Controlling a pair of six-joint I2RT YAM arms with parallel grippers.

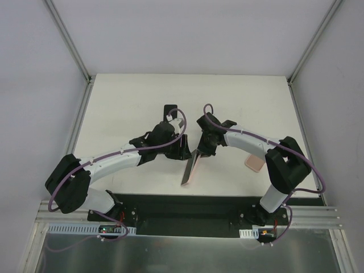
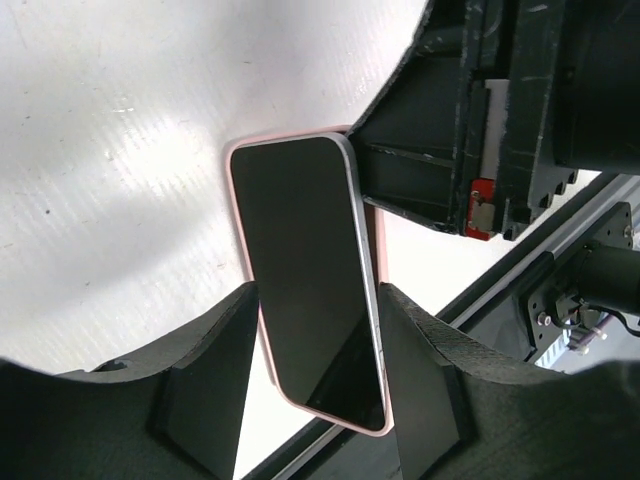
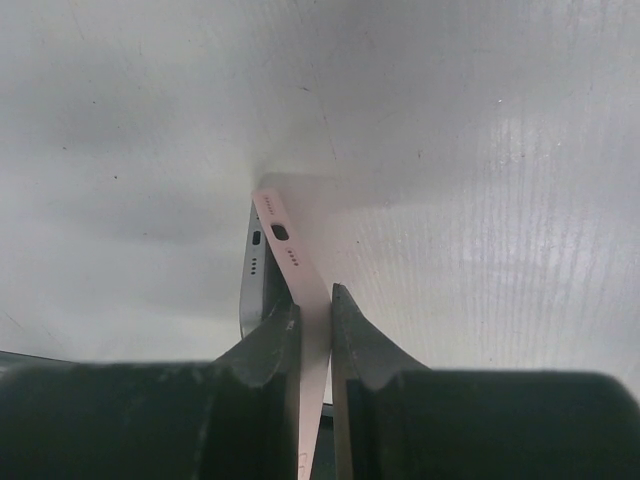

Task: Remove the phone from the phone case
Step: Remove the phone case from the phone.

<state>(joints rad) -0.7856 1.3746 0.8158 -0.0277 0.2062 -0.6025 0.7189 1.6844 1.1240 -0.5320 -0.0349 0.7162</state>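
The phone [image 2: 305, 280] has a dark screen and a silver frame and sits in a pink case [image 2: 379, 262]. In the top view it [image 1: 190, 168] stands tilted on its edge near the table's front middle. My left gripper [image 2: 315, 370] is part open across the phone's width, one finger on each long side. My right gripper [image 3: 312, 310] is shut on the pink case [image 3: 300, 280] wall, pinching it. There the silver phone edge [image 3: 252, 275] stands apart from the case. The two grippers, left [image 1: 182, 149] and right [image 1: 201, 153], meet over the phone.
A pink flat object [image 1: 253, 162] lies on the white table [image 1: 125, 108] at the right, partly under the right arm. The black base plate [image 1: 187, 207] runs along the near edge. Frame posts stand at the far corners.
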